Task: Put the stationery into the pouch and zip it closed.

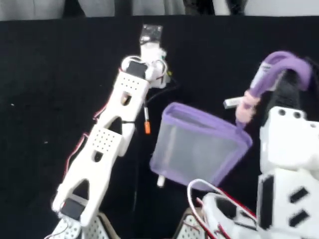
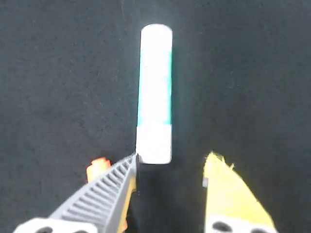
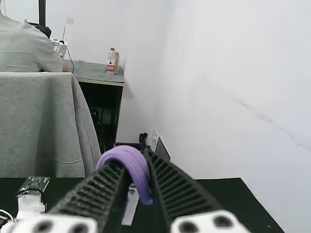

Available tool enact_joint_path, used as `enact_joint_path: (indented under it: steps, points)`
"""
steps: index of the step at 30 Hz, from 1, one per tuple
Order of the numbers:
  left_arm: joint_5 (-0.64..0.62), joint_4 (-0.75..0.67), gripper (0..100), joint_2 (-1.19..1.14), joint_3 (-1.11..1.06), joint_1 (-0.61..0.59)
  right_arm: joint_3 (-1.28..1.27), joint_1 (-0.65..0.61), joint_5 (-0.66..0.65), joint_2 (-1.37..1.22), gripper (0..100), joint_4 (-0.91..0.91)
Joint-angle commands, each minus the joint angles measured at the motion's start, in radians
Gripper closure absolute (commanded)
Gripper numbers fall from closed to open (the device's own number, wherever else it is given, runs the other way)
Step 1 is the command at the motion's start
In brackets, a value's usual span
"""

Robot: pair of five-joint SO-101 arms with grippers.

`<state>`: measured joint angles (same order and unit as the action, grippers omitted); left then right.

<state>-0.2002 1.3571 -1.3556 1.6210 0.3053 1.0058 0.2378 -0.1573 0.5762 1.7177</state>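
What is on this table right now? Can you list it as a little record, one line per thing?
pouch: purple mesh, hanging tilted over the black table
right tool: shut on the pouch's purple strap, holding it up
left tool: open, one end of the stick between its fingertips
white and green stick: lying flat on the table, not in the pouch
orange-tipped pen: on the table beside the left arm, outside the pouch
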Motion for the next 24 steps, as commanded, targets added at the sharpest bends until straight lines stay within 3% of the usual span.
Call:
enact_joint_path:
  steps: [1, 11, 24]
  points:
    - [-0.012, -0.089, 77, -0.017, 0.044, 0.027, 0.018, 0.003, -0.008, -0.007, 98.8, 0.002]
    - [-0.009, -0.143, 84, -0.031, 0.042, 0.030, 0.018, 0.003, -0.008, -0.007, 98.8, 0.002]
    - [-0.011, -0.169, 85, -0.032, 0.036, 0.030, 0.018, 0.003, -0.008, -0.007, 98.8, 0.003]
